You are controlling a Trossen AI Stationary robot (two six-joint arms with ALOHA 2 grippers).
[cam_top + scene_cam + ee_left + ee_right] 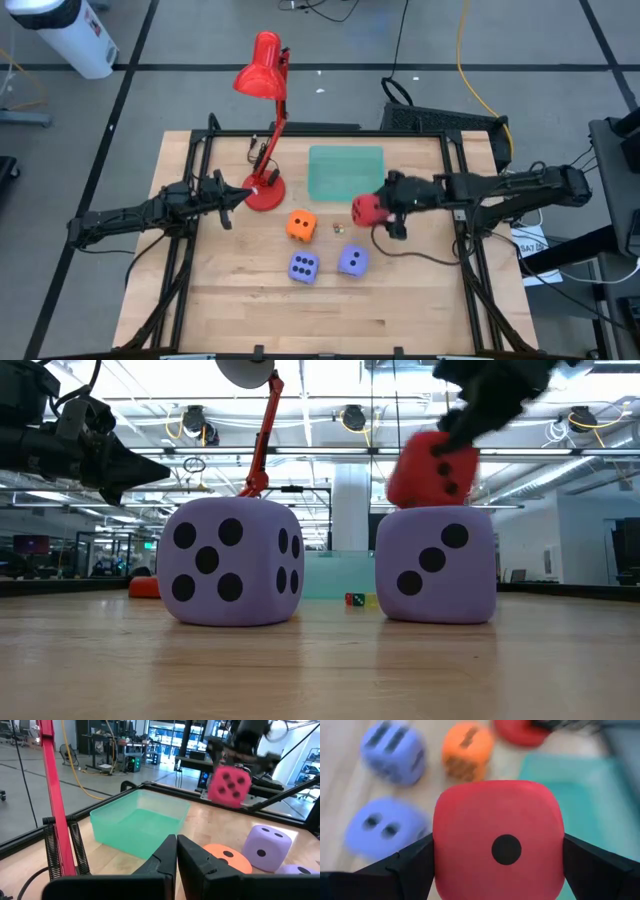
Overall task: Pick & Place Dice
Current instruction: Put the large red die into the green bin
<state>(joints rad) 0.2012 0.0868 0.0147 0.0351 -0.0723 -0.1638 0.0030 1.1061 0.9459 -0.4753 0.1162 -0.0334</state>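
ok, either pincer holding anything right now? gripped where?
Right pincer holds the red die, fingers pressed on two opposite side faces, lifted clear of the table. Left pincer is shut and holds nothing, near the lamp.

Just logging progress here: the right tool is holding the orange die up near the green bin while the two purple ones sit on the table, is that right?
Not quite. The right tool holds the red die, as the right wrist view shows. The orange die sits on the table with the two purple dice. The rest holds: it is up near the green bin.
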